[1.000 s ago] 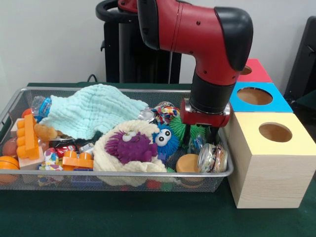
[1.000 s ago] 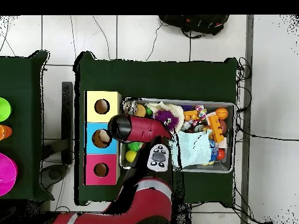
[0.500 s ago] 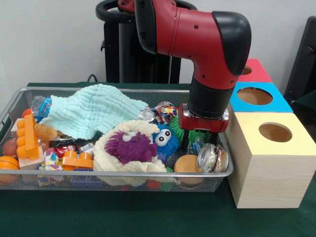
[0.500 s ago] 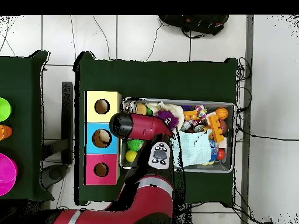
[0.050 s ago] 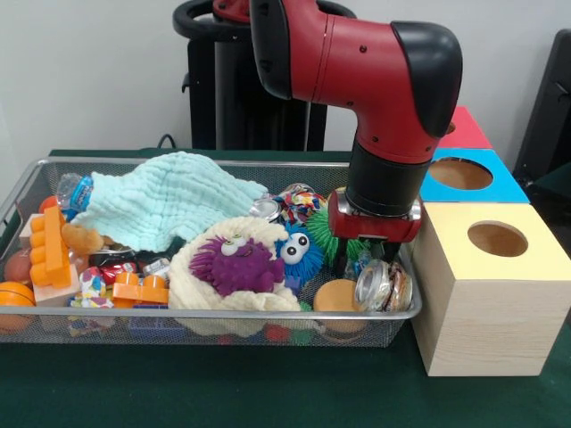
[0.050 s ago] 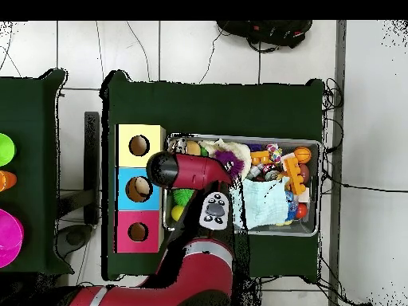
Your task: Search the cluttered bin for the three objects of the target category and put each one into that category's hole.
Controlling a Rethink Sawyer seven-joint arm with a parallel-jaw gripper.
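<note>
My gripper (image 5: 368,257) hangs low inside the right end of the wire mesh bin (image 5: 223,314), its red wrist just above a crushed shiny can (image 5: 382,285). The can lies against the bin's right wall, beside a round orange lid (image 5: 336,295). A green spiky ball (image 5: 323,229) and a blue googly-eyed ball (image 5: 297,252) sit just left of the gripper. In the overhead view the arm's black elbow (image 6: 164,169) hides the gripper. Three boxes stand beside the bin with holes on top: yellow (image 5: 497,238), blue (image 5: 460,172) and red (image 5: 457,125).
A purple furry toy on cream plush (image 5: 236,265) fills the bin's middle. A pale green cloth (image 5: 165,201) covers the back left. Orange bricks (image 5: 52,250), an orange ball (image 5: 13,300) and small wrappers crowd the left end. The yellow box (image 6: 139,146) stands close against the bin.
The wrist has sunk a little lower and shifted slightly right over the can. The crushed can has stayed in about the same place.
</note>
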